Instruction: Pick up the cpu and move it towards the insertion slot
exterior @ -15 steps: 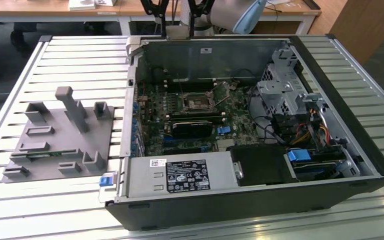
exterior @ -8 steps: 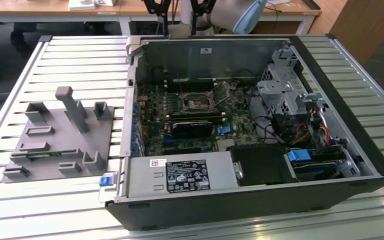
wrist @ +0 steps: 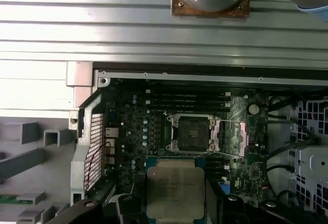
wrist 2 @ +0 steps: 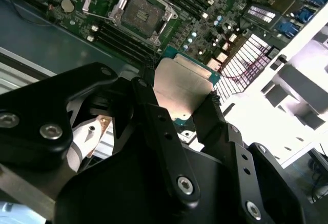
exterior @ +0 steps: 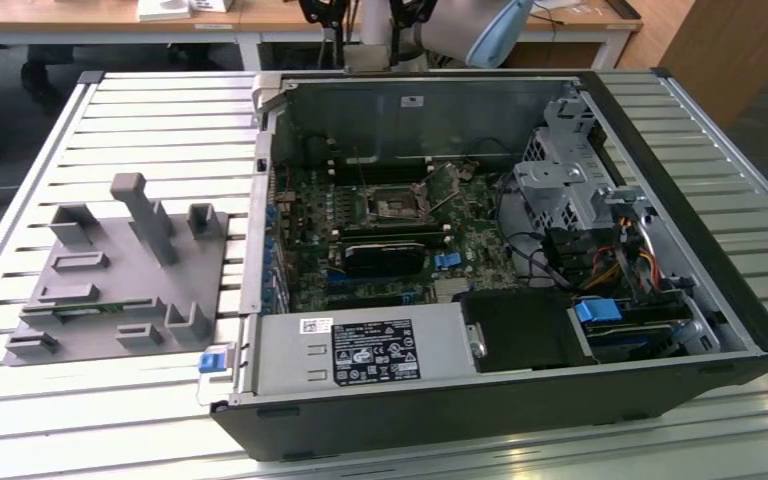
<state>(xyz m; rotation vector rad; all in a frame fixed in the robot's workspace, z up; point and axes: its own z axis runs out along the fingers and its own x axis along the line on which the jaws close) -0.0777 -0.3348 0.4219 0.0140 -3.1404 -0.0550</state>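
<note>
Pincer (wrist 2: pixel 184 101) grips the cpu (wrist: pixel 175 192) above the motherboard, mid-carry, just short of the insertion slot (wrist: pixel 193 133); closing that gap needs careful alignment.

The cpu (wrist: pixel 175 191) sits between the hand's (wrist 2: pixel 179 112) fingers, above the motherboard (wrist: pixel 154 147) near the insertion slot (wrist: pixel 193 133).

cpu (wrist: pixel 175 193) showing a dull silvery-white metal top on a teal-green edge in both wrist views. gripper (wrist 2: pixel 182 112) appearing matte black. insertion slot (wrist: pixel 193 133) showing a dark centre inside a silvery frame. motherboard (exterior: pixel 357 195) reading dark green. grey fixture block (exterior: pixel 124 275) sitting on the pale, ribbed table (exterior: pixel 157 120). computer case (exterior: pixel 704 230) looking black outside, grey metal inside.
</note>
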